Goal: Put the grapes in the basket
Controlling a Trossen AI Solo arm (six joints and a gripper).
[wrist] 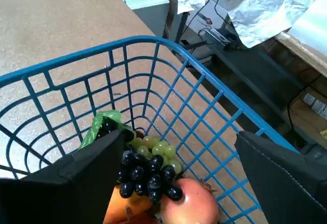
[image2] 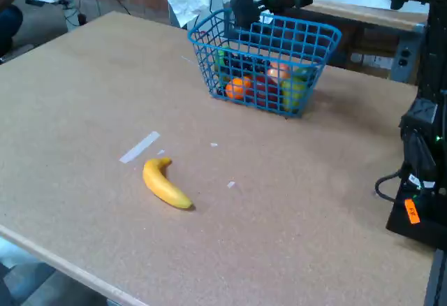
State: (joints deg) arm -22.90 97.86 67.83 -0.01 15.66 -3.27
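My tool (wrist: 173,157) hangs over the basket (wrist: 214,88) with its jaws spread wide and nothing held. The grapes (wrist: 148,175) lie inside among other fruit, so I judge only pulling away is left.

From my seat the light looks even and soft, coming from overhead; the table (image2: 105,110) is evenly bright with no hard glare. The banana (image2: 166,184) throws only a faint, short shadow, and the basket (image2: 307,75) a diffuse one. My wrist view is softer, with the dark gripper (wrist: 179,178) fingers (wrist: 76,183) blurred at the bottom edge and the white crumpled sheet (wrist: 255,9) nearly washed out. The fixed view's far background is dim and grainy.
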